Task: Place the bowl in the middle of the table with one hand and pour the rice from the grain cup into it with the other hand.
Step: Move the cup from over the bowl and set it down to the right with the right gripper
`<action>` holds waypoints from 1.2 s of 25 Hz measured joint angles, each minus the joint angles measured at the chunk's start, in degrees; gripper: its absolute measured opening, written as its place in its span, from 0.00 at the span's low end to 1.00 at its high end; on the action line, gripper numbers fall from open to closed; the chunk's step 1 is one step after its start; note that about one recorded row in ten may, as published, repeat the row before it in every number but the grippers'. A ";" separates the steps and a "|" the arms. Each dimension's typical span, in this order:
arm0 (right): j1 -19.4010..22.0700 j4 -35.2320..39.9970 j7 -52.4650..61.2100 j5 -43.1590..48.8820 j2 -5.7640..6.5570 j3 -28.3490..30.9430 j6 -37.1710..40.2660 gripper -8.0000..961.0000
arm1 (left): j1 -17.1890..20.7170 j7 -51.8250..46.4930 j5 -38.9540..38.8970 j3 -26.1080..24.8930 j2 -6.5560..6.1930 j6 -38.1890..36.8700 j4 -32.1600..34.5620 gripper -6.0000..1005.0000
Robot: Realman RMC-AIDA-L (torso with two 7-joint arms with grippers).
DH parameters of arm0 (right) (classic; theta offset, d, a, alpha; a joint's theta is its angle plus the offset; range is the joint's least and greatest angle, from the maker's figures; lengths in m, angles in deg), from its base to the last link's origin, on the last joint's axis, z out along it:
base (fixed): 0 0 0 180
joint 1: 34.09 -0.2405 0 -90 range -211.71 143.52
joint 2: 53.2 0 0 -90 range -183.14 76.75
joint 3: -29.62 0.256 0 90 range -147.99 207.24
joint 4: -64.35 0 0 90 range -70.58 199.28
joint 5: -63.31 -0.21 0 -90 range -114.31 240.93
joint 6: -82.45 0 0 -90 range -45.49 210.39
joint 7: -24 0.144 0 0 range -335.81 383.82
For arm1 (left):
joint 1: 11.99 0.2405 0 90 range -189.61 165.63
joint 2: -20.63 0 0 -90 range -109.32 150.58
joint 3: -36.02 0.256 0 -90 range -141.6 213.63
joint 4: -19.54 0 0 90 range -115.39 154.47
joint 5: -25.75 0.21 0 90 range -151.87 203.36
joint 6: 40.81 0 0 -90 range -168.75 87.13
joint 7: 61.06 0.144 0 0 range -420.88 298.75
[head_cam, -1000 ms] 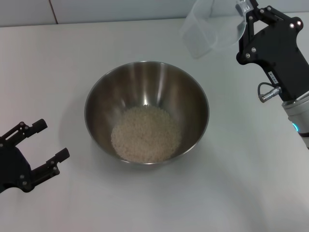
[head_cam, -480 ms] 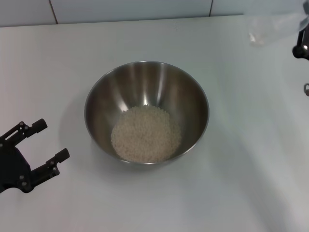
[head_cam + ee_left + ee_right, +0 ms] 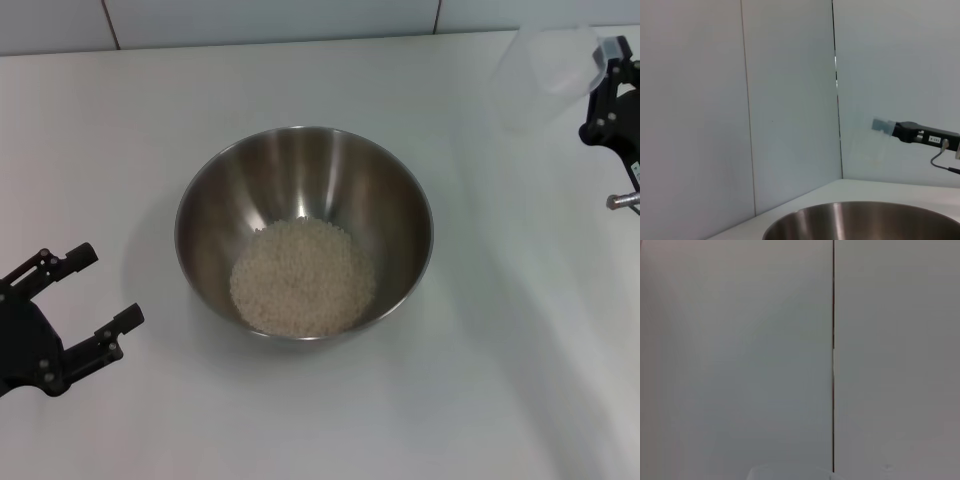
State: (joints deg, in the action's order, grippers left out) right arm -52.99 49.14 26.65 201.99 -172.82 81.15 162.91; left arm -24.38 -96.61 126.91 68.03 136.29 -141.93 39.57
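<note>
Now the rice (image 3: 303, 278) lies heaped in the bottom of the bowl (image 3: 304, 160), which sits on the white surface (image 3: 300, 420) about midway between the two arms, so the pour looks done. The grain cup (image 3: 545, 75) appears empty and is held by the right gripper (image 3: 603, 62) out at the far right edge of the head view; its fingers are closed on the cup's rim, with the clear body reaching away from them toward the bowl side. Whether the cup is upright or tipped cannot be told, as its clear walls make the tilt hard to judge.

What the next move likely turns on is the drop from cup to surface: the bare surface lies straight below the fingers, well apart from the bowl, so setting it down needs a lowering. The cup does not yet touch the surface.

The left gripper (image 3: 88, 293) rests low beside the bowl, its fingers spread wide and holding nothing. The bowl's near wall lies just beyond their tips, not touching, and the left wrist view shows its rim close ahead.
</note>
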 joint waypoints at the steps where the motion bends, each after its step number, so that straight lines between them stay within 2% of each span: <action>1: 0.00 0.00 0.00 0.00 0.00 -0.02 -0.28 0.03 | 0.00 0.00 0.00 0.00 0.00 0.00 0.00 0.78; 13: -0.06 -0.01 0.05 0.00 0.00 -0.41 -2.94 0.03 | -0.29 -0.05 0.00 -0.22 0.01 -0.35 0.00 0.78; 24: -2.58 0.71 0.05 0.29 0.00 -0.93 -17.53 0.03 | -0.18 -0.10 -0.13 -0.29 0.01 -0.67 0.00 0.78; 30: -2.99 1.37 0.05 0.44 0.00 -1.06 -20.75 0.03 | -0.14 -0.12 -0.06 -0.29 0.01 -0.87 0.00 0.78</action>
State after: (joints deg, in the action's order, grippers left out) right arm -55.98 50.51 26.70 202.43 -172.81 80.09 142.16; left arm -24.52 -96.73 126.85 67.74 136.29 -142.80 39.57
